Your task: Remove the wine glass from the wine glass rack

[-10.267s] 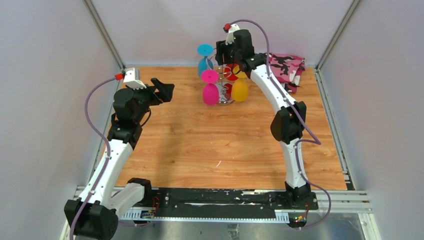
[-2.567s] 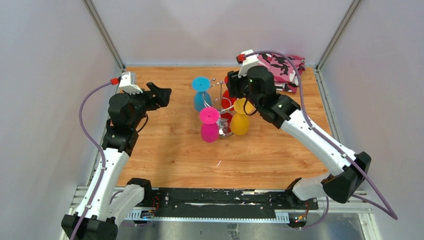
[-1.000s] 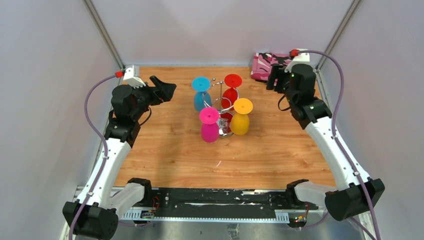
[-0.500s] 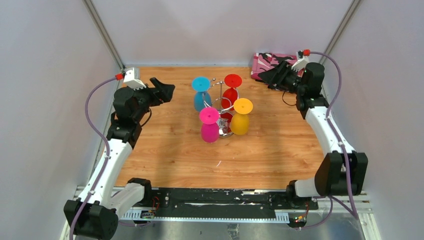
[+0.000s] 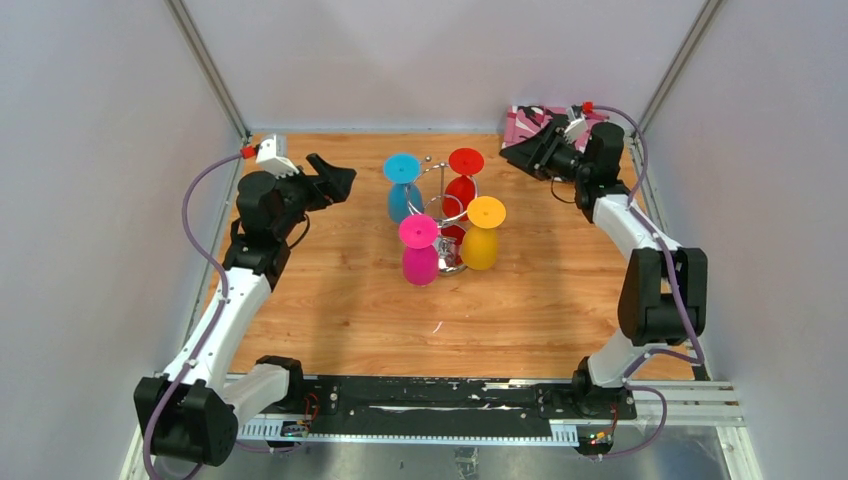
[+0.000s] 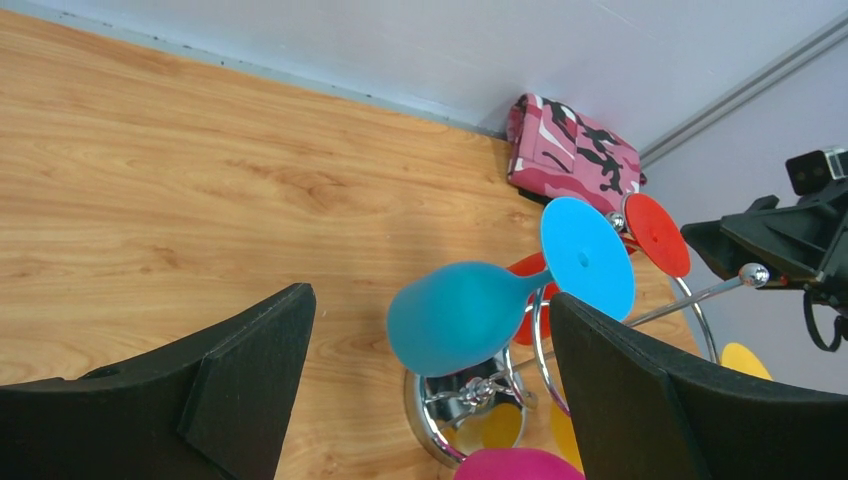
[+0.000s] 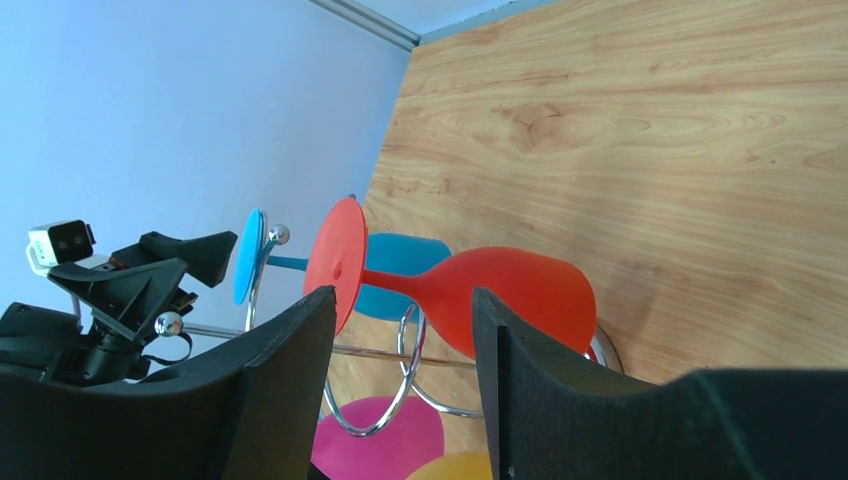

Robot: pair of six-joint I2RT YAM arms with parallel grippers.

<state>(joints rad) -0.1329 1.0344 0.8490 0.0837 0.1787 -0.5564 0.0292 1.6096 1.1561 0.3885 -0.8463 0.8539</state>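
The top camera sits high above and behind the arm bases, facing down and forward over the whole bench (image 5: 350, 300). The left wrist camera looks out through the left gripper (image 6: 428, 310), close on the rack (image 6: 450, 405), toward the far right corner. The right wrist camera, rolled sideways, looks through the right gripper (image 7: 402, 300) at the rack from the opposite side. All three views share the rack, its blue glass (image 6: 455, 315) and red glass (image 7: 500, 290). Each wrist view also shows the opposite gripper.
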